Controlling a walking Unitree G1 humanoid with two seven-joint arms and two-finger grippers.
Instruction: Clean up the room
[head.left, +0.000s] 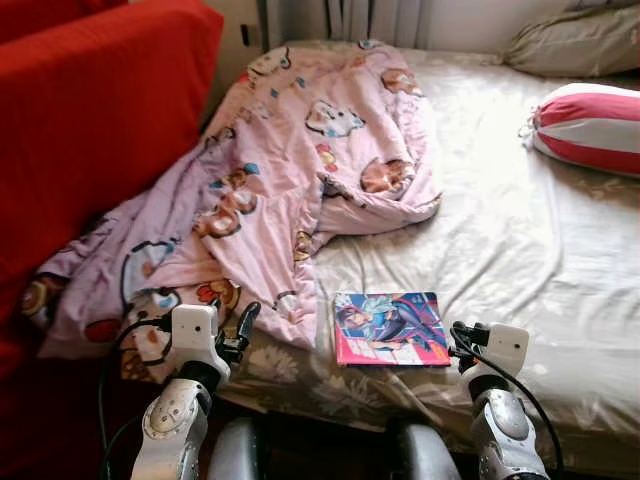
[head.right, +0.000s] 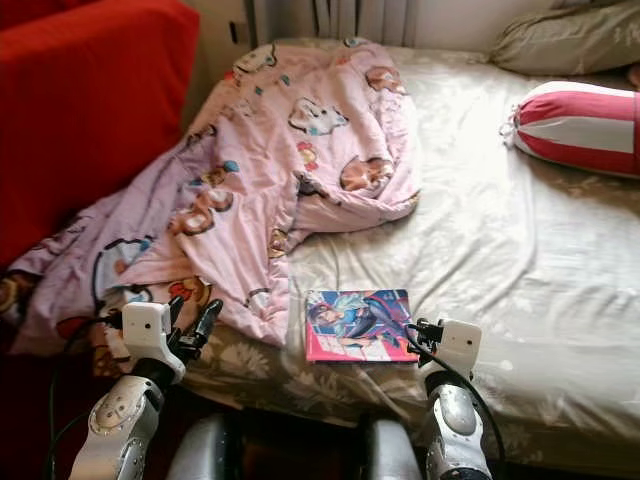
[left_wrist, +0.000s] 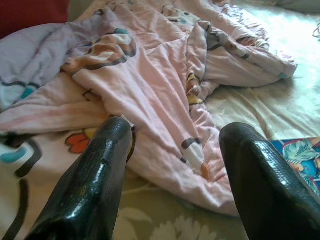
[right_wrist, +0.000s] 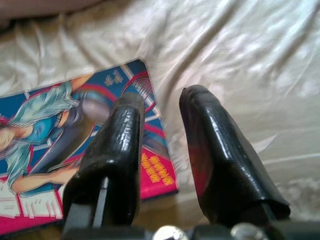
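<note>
From my head I see the comic book (head.left: 390, 328) flat on the bed (head.left: 540, 240) beside the pink blanket (head.left: 290, 190); my left gripper (left_wrist: 172, 172) gapes over that blanket, my right gripper (right_wrist: 162, 125) hovers empty, parted, at the book's corner.

Pink blanket (head.right: 270, 170) on bed (head.right: 520, 260), comic book (head.right: 358, 325), striped bolster (head.right: 580, 125)
</note>
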